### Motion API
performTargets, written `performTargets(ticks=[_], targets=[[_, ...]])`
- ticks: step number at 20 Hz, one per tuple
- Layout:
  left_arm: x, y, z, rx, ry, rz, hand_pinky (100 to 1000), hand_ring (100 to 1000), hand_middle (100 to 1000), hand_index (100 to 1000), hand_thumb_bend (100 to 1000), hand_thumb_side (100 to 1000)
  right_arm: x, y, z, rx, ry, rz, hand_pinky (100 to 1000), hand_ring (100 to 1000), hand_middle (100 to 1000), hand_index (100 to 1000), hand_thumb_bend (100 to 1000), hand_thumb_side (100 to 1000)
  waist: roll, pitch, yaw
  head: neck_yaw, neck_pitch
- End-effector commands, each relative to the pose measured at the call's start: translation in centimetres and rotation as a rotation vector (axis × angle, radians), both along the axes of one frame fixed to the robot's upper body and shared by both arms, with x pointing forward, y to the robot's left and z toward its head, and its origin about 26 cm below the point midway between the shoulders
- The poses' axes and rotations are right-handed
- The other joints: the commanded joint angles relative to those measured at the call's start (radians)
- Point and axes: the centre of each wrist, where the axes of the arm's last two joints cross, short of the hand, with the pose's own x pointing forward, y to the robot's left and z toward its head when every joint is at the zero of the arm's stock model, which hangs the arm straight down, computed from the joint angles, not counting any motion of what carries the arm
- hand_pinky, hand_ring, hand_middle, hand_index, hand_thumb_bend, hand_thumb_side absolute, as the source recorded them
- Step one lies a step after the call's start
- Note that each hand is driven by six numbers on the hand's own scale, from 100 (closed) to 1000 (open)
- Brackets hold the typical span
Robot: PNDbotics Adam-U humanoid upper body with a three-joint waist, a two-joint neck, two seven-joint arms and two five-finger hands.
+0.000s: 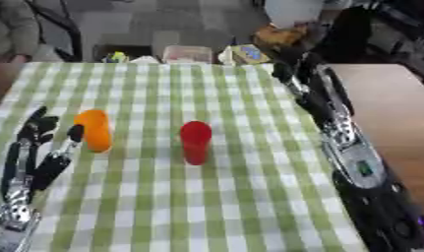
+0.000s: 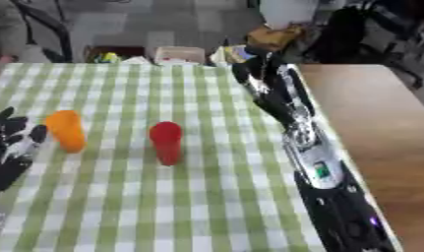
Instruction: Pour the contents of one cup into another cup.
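Two cups upright on the green-and-white checked counter [image 1: 249, 206]: red cup [image 1: 195, 142] near the middle, orange cup [image 1: 95, 130] to its left, a clear strip of cloth between them, not touching. Nothing standing between the two cups. Contents of either cup: cannot tell.

Left hand [image 1: 45, 142] just left of the orange cup, black fingers bent, tips pointing right toward the cup, thumb tip beside the cup's side; touching or a hair apart, cannot tell. Not wrapped round anything, holding nothing.

Right arm [image 1: 335, 133] stretched along the counter's right edge, well right of the red cup, reaching toward the far corner. Right hand [image 2: 249, 74] dark and blurred at that far corner, well away from the red cup; fingers spread or curled, cannot tell.

Beyond the far edge, behind the red cup: a pale box with red markings [image 1: 187, 54], a yellow and blue packet [image 1: 246, 53], some small yellowish bits [image 1: 118, 57] farther left. Bare brown tabletop [image 1: 396, 113] right of the arm.
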Motion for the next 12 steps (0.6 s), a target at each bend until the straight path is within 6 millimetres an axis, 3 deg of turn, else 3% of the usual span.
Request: performTargets(ticks=[1, 12], targets=[[0.9, 0.7, 0.6, 0.035, -0.019, 0.016, 849, 849, 772, 970, 588, 671, 0.2, -0.1, 0.9, -0.004, -0.025, 0.007, 728, 629, 600, 829, 547, 660, 0.001, -0.013, -0.002, 0.004, -0.007], [2.8, 0.4, 0.3, 0.054, -0.004, 0.017, 845, 843, 767, 987, 587, 672, 0.2, 0.1, 1.0, -0.005, -0.026, 0.014, 728, 629, 600, 829, 544, 661, -0.001, -0.012, -0.008, 0.009, -0.009]])
